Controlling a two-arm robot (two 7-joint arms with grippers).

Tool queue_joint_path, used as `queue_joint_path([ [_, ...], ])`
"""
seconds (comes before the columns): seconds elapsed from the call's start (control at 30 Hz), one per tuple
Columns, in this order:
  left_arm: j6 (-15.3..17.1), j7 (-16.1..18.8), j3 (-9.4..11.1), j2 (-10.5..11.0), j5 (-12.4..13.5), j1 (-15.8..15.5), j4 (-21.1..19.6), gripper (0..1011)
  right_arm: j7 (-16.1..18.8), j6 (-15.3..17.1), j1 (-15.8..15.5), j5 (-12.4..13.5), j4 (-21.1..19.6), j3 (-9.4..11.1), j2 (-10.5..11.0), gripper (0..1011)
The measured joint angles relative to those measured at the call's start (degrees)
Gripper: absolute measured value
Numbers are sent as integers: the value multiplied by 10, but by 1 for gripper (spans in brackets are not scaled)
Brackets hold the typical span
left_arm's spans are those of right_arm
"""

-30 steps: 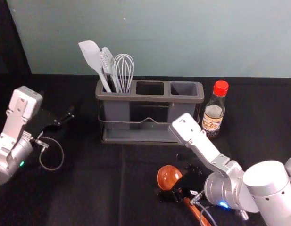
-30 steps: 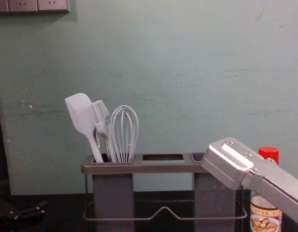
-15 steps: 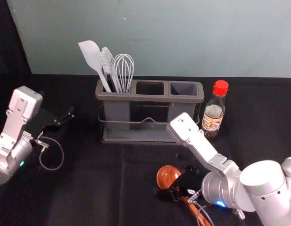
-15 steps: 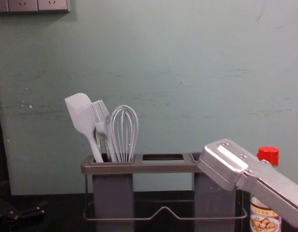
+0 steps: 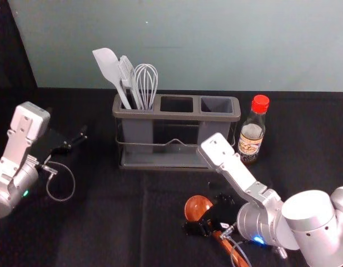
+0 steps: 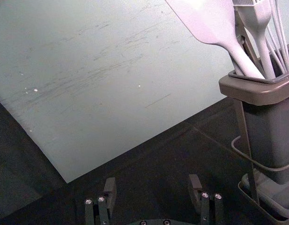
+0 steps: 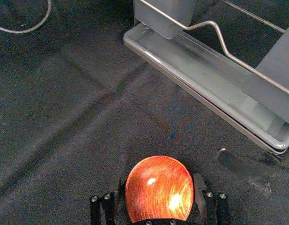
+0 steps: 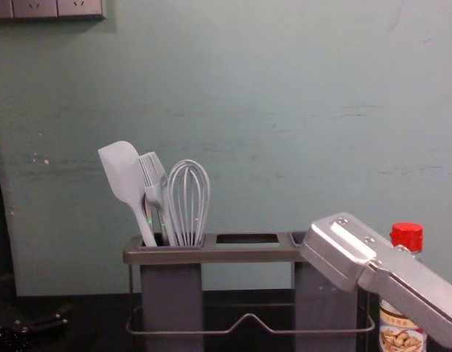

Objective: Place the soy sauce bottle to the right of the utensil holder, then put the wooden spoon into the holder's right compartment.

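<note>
The soy sauce bottle (image 5: 252, 130) with its red cap stands upright just right of the utensil holder (image 5: 177, 115); in the chest view the right arm partly covers the bottle (image 8: 403, 331). On the cloth before the holder lies the wooden spoon (image 5: 198, 208), bowl toward the holder, handle running under the right arm. My right gripper (image 5: 207, 216) is low over the spoon's neck. In the right wrist view, the gripper (image 7: 158, 187) is open, its fingers on either side of the spoon bowl (image 7: 159, 190). My left gripper (image 5: 76, 140) idles left of the holder; the left wrist view shows this gripper (image 6: 152, 190) open and empty.
A white spatula (image 5: 108, 67), a brush (image 5: 127, 72) and a whisk (image 5: 146, 80) stand in the holder's left compartment. The middle and right compartments are empty. A wall (image 5: 188, 44) rises behind. Black cloth (image 5: 115, 222) lies between the arms.
The right arm has shifted slightly leftward, most of it in the first half second. Bottle, holder, spoon and left arm look unmoved.
</note>
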Motion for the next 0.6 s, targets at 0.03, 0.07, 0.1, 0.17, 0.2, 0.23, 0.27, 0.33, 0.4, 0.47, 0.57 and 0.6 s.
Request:
queue_joint_path([
  [0.03, 0, 0, 0, 0, 0, 0, 0, 1005, 0, 0, 0, -1, 1, 0, -1, 966],
  [0.07, 0, 0, 0, 0, 0, 0, 0, 1005, 1, 0, 0, -2, 1, 0, -1, 934],
  [0.1, 0, 0, 0, 0, 0, 0, 0, 1005, 3, 0, 0, -4, 3, 1, -2, 909],
  [0.17, 0, 0, 0, 0, 0, 0, 0, 1005, 4, 0, 0, -6, 4, 2, -3, 864],
  [0.2, 0, 0, 0, 0, 0, 0, 0, 1005, 5, 0, 0, -7, 4, 3, -3, 841],
  [0.23, 0, 0, 0, 0, 0, 0, 0, 1005, 5, -1, 0, -8, 4, 3, -4, 840],
  [0.27, 0, 0, 0, 0, 0, 0, 0, 1005, 7, -1, 0, -9, 4, 4, -4, 840],
  [0.33, 0, 0, 0, 0, 0, 0, 0, 1005, 8, -1, -2, -11, 3, 6, -4, 840],
  [0.4, 0, 0, 0, 0, 0, 0, 0, 1005, 10, -2, -5, -12, -1, 9, -2, 840],
  [0.47, 0, 0, 0, 0, 0, 0, 0, 1005, 12, -3, -7, -13, -7, 12, -1, 840],
  [0.57, 0, 0, 0, 0, 0, 0, 0, 1005, 18, -6, -16, -14, -26, 24, 7, 840],
  [0.6, 0, 0, 0, 0, 0, 0, 0, 1005, 19, -7, -18, -14, -30, 27, 9, 840],
])
